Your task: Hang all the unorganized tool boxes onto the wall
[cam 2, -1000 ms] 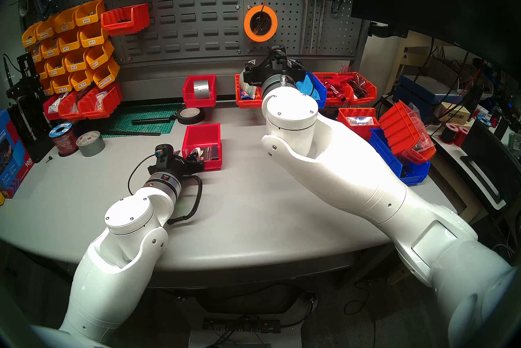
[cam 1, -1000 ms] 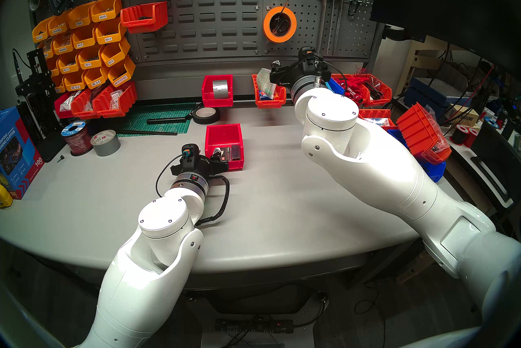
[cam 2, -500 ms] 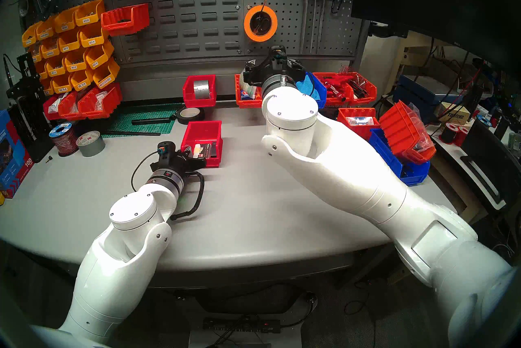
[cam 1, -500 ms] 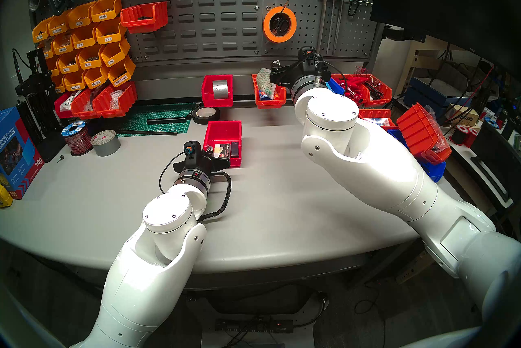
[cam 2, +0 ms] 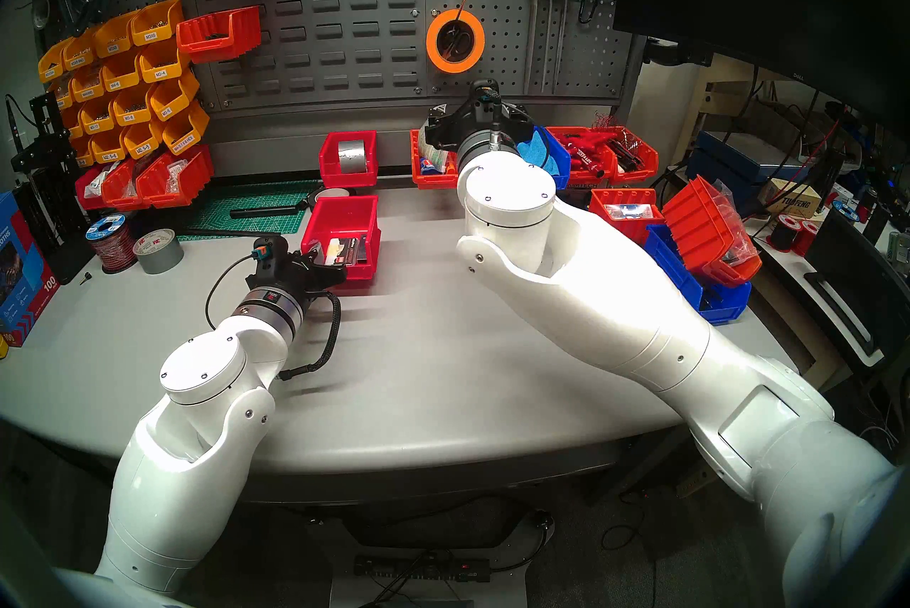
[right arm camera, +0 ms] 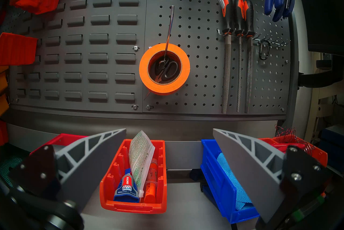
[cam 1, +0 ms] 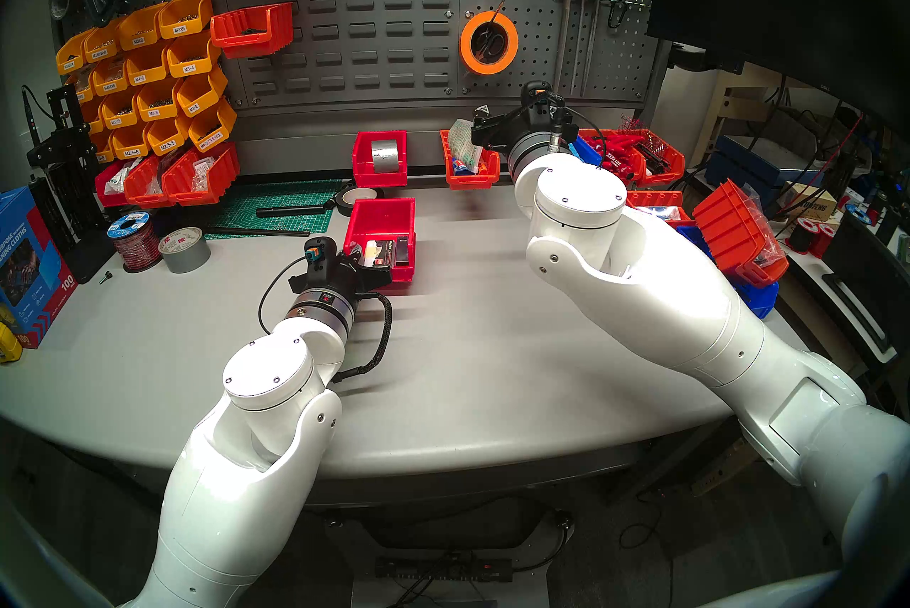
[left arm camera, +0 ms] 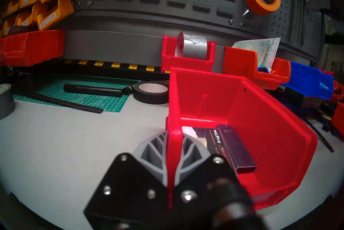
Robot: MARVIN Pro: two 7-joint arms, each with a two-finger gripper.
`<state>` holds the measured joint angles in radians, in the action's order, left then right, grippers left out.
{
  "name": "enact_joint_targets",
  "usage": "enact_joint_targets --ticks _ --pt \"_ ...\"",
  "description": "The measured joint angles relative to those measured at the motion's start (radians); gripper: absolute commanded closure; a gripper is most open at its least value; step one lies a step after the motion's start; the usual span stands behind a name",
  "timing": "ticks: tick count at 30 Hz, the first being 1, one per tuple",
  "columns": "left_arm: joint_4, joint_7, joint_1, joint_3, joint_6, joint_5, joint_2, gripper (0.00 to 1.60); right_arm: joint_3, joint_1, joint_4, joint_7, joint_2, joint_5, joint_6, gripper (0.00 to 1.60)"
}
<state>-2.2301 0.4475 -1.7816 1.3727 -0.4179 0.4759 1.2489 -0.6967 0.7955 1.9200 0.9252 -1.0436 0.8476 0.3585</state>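
Red box (cam 1: 381, 230) pinched by its near left wall in the left gripper (left arm camera: 173, 151), lifted over the table (cam 1: 468, 346).
Right gripper (right arm camera: 168, 168) spread wide and empty; orange box (right arm camera: 134, 175) between its fingers at 6 o'clock under the wall (right arm camera: 104, 45).

We see the wall (right arm camera: 104, 45) as dark matt painted metal, its louvre slots and peg holes pressed into smooth sheet. Below it, the plain red bin (left arm camera: 242, 112) is glossy moulded plastic with smooth walls, and the cards (left arm camera: 230, 145) inside look like printed card with a slight sheen. Right of that bin, the orange bin (right arm camera: 111, 173) is ribbed plastic; its packet (right arm camera: 141, 158) is clear film over printed paper. Our fingers (right arm camera: 93, 157) are matt grey plastic with open ribbing. Under the bin, the table (cam 1: 492, 346) is smooth, matt grey.
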Motion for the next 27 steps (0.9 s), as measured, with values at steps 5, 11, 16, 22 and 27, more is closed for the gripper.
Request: enact_joint_targets --ticks 5,11,16,22,27 --pt "-0.067 -0.019 -0.034 0.062 0.006 0.025 -0.022 1.6 0.0 0.0 0.0 0.0 0.0 0.0 0.0 0.0" --pt "-0.142 -0.046 -0.085 0.152 0.014 0.058 -0.048 1.6 0.0 0.0 0.0 0.0 0.0 0.0 0.0 0.0" --pt "-0.174 -0.07 -0.116 0.229 0.023 0.083 -0.065 1.6 0.0 0.0 0.0 0.0 0.0 0.0 0.0 0.0" --pt "-0.186 -0.097 -0.151 0.348 0.024 0.125 -0.085 1.6 0.0 0.0 0.0 0.0 0.0 0.0 0.0 0.0" --pt "-0.188 -0.103 -0.16 0.42 0.021 0.153 -0.093 1.6 0.0 0.0 0.0 0.0 0.0 0.0 0.0 0.0"
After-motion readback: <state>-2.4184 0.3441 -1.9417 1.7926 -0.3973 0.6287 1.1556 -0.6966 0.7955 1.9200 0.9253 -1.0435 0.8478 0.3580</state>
